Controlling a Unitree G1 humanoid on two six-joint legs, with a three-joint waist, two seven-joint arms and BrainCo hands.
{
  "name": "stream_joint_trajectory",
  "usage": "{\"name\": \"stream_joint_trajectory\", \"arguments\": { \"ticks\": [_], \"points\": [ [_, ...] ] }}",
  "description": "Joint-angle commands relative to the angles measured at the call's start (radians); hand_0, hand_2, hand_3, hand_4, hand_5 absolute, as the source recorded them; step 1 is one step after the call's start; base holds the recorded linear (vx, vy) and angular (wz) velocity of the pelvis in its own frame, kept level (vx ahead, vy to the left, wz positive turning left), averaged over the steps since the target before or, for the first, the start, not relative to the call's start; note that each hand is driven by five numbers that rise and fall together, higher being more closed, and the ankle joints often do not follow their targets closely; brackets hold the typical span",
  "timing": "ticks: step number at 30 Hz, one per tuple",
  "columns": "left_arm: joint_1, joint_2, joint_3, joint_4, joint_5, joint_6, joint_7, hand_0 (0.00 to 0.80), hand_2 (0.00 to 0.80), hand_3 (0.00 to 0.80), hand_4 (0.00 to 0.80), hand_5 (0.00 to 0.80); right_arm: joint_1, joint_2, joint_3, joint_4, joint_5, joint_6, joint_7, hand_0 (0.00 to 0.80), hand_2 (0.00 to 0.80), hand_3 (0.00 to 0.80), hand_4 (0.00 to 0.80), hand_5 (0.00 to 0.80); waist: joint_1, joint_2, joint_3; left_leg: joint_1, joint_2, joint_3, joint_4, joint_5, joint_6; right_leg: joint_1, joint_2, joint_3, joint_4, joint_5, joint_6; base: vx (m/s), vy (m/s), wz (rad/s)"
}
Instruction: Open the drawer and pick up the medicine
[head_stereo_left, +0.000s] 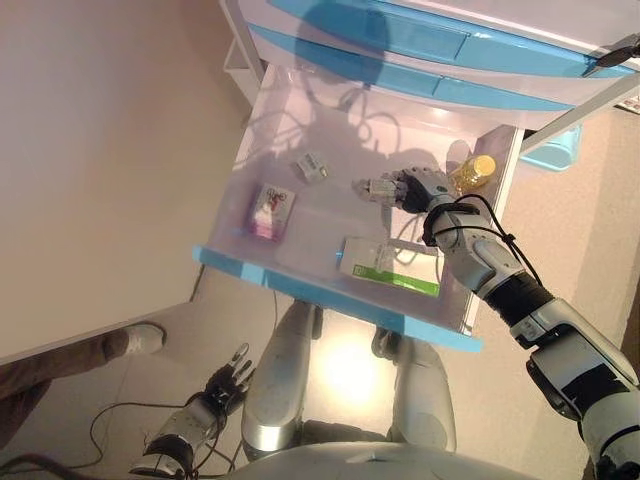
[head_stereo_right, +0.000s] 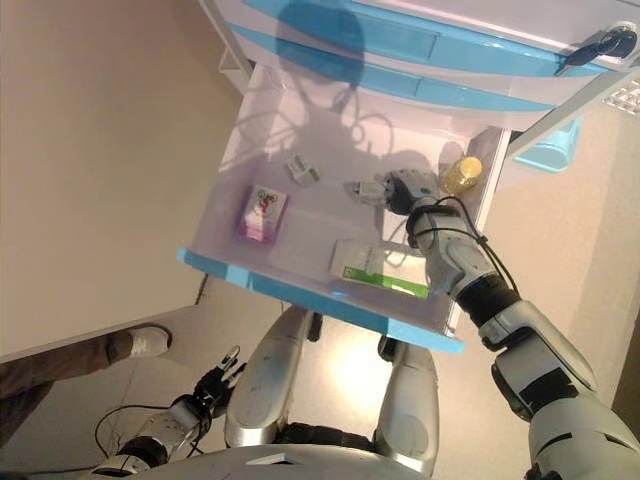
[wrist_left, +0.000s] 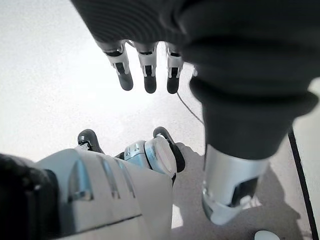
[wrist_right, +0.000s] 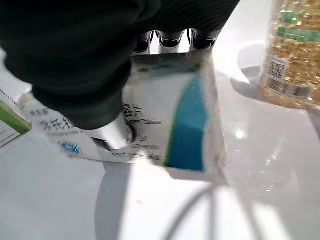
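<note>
The right hand (head_stereo_left: 418, 187) reaches into the open drawer (head_stereo_left: 300, 281), its fingers and thumb closed around a white medicine box with a blue-green patch (wrist_right: 172, 120). In the right wrist view the fingers (wrist_right: 170, 39) curl over the box's far edge while the thumb presses across its printed face, and the box appears to sit just above the drawer floor or on it; which one cannot be told. Just beside the hand, toward the drawer's right wall, stands a bottle of golden capsules (head_stereo_left: 474, 172). Nearer the robot than the hand, close to the drawer's blue front edge, lies a flat white and green box (head_stereo_left: 388, 266). To the hand's left sits a small grey-white packet (head_stereo_left: 311, 166), and farther left and nearer the robot a pink and white box (head_stereo_left: 271, 211).

The left hand (head_stereo_left: 229, 381) hangs low outside the drawer, beneath its front, fingers relaxed and straight, holding nothing. A person's shoe (head_stereo_left: 140, 339) shows on the floor at the far left.
</note>
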Motion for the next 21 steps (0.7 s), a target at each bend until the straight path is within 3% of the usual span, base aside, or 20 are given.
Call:
{"name": "stream_joint_trajectory", "arguments": {
  "ticks": [1,11,21],
  "points": [
    [0.018,-0.009,-0.020,0.037,-0.009,0.023,-0.007,0.000,0.000,0.000,0.000,0.000,0.101,0.004,0.068,0.065,0.015,0.007,0.030,0.800,0.800,0.800,0.800,0.800,0.008,0.003,-0.017,0.004,-0.025,0.019,0.066,-0.142,0.029,-0.046,0.015,0.013,-0.029,0.079,-0.024,0.000,0.000,0.00],
    [0.027,-0.012,-0.015,0.045,-0.003,0.023,-0.020,0.000,0.000,0.000,0.000,0.000,0.116,-0.027,0.059,-0.027,0.046,-0.086,-0.020,0.800,0.800,0.800,0.800,0.800,-0.006,0.003,-0.017,0.018,-0.023,0.027,0.063,-0.145,0.030,-0.042,0.017,0.022,-0.028,0.079,-0.019,0.002,0.001,-0.01],
    [0.051,-0.022,-0.003,0.053,0.014,-0.008,-0.031,0.000,0.000,0.000,0.000,0.000,0.153,-0.128,-0.042,-0.403,0.076,-0.258,-0.029,0.800,0.800,0.800,0.800,0.800,-0.041,-0.011,-0.017,0.086,-0.015,0.037,0.030,-0.150,0.028,0.010,0.027,0.042,-0.045,0.082,0.000,0.020,-0.022,-0.03]
  ]
}}
